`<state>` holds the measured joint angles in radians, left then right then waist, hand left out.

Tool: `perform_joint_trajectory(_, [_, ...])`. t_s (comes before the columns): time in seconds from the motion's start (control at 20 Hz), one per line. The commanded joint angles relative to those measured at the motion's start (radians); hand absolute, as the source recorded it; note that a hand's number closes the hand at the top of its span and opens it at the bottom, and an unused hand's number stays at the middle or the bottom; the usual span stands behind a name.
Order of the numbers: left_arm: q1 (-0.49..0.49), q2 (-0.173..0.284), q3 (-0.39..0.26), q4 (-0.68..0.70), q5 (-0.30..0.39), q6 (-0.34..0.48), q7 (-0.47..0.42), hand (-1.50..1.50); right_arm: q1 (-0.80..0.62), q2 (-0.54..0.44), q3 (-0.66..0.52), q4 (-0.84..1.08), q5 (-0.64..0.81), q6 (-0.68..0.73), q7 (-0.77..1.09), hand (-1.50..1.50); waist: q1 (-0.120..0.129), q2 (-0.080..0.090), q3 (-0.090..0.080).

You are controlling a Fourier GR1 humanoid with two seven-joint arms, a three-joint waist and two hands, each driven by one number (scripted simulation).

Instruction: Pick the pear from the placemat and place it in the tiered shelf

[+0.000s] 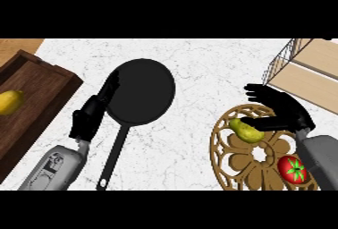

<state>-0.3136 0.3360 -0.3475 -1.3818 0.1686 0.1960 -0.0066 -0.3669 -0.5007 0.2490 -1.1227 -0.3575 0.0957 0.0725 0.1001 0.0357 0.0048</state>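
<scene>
A: Surface: white marble counter (198, 67). Progress?

B: Early. Pear (246, 130) on the placemat (228, 163), not lifted; shelf (310, 71) unfilled.

A: Fingers?

B: Right hand (280, 109): thumb on the pear's top, fingers spread beyond it toward the shelf, not closed. Left hand (92, 117) rests open beside the pan (140, 91).

A: Other items?

B: Tomato (292, 169) on the placemat; lemon (10, 101) in the tray (40, 85).
</scene>
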Motion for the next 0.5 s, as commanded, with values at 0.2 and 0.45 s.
perform_joint_trajectory(0.2, [0.038, -0.035, -0.005, 0.015, -0.030, 0.035, -0.022, 0.00, -0.217, 0.025, -0.135, 0.414, -0.144, 0.341, -0.129, -1.50, -0.038, -0.016, -0.001])
perform_joint_trajectory(0.45, [0.040, -0.028, 0.011, 0.007, -0.011, 0.012, -0.012, 0.00, -0.335, -0.031, -0.020, 0.456, -0.052, 0.608, -0.093, -1.50, -0.033, -0.017, -0.002])
